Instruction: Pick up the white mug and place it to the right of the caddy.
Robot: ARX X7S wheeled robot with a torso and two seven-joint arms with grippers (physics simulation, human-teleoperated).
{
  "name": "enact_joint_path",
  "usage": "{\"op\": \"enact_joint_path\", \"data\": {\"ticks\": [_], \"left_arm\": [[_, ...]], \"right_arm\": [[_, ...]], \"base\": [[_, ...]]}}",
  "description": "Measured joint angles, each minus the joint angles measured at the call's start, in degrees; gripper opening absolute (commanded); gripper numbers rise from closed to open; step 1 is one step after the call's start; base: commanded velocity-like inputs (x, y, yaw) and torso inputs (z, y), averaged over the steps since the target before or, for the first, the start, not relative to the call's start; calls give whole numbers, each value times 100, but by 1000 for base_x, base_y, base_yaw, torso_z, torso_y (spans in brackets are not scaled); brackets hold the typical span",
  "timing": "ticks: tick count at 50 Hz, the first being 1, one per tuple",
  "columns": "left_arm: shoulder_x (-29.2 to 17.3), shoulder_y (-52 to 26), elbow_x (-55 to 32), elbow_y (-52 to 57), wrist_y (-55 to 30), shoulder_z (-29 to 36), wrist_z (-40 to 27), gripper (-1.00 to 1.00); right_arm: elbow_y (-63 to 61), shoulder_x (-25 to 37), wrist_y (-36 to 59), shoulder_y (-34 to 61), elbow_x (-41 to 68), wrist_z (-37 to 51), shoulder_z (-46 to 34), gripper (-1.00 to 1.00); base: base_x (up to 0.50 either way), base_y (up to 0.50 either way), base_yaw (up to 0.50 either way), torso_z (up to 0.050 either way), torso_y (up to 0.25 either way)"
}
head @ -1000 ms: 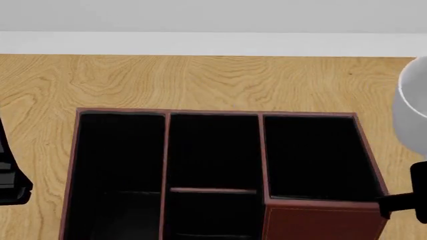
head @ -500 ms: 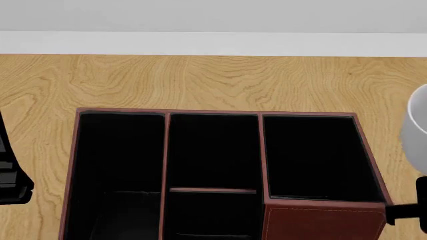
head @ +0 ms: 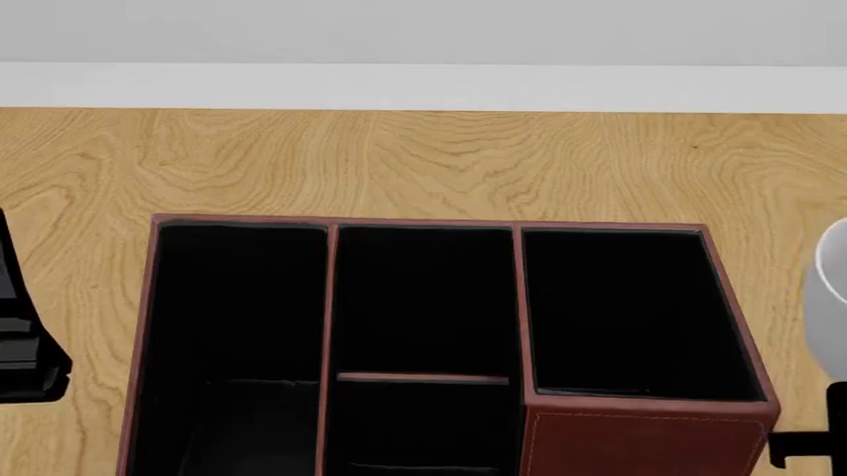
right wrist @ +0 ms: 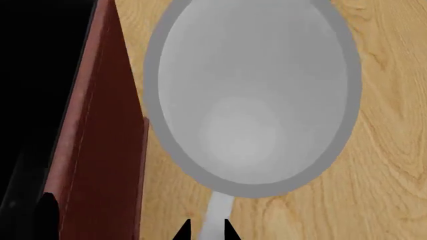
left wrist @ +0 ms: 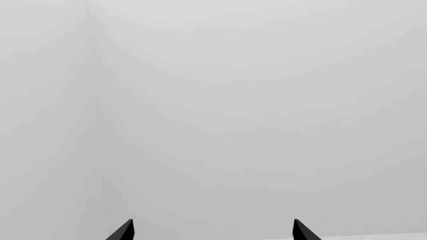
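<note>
The white mug point(right wrist: 253, 95) fills the right wrist view, seen from above, next to the caddy's red-brown outer wall point(right wrist: 100, 150). My right gripper point(right wrist: 206, 231) is shut on the mug's white handle. In the head view only a sliver of the mug point(head: 834, 297) shows at the right edge, just right of the caddy point(head: 649, 436), with a black part of the right arm below it. The caddy's black compartments fill the middle of the head view. My left gripper point(left wrist: 212, 230) is open and empty, facing a blank grey wall.
The wooden table point(head: 423, 159) stretches behind the caddy to a white wall strip. A black part of my left arm point(head: 20, 357) shows at the head view's left edge, beside the caddy.
The mug has moved right and down beside the caddy, so less of it shows at the head view's right edge. The right arm's black part has dropped lower. The left arm is still.
</note>
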Motion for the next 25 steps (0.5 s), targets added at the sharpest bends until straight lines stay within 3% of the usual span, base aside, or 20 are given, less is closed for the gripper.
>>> {"op": "enact_joint_path", "data": {"ticks": [25], "left_arm": [[-41, 20, -23, -9, 66, 19, -46, 100]], "right_arm": [[430, -181, -391, -431, -246, -307, -162, -100]], "base": [[0, 0, 0, 0, 0]]}}
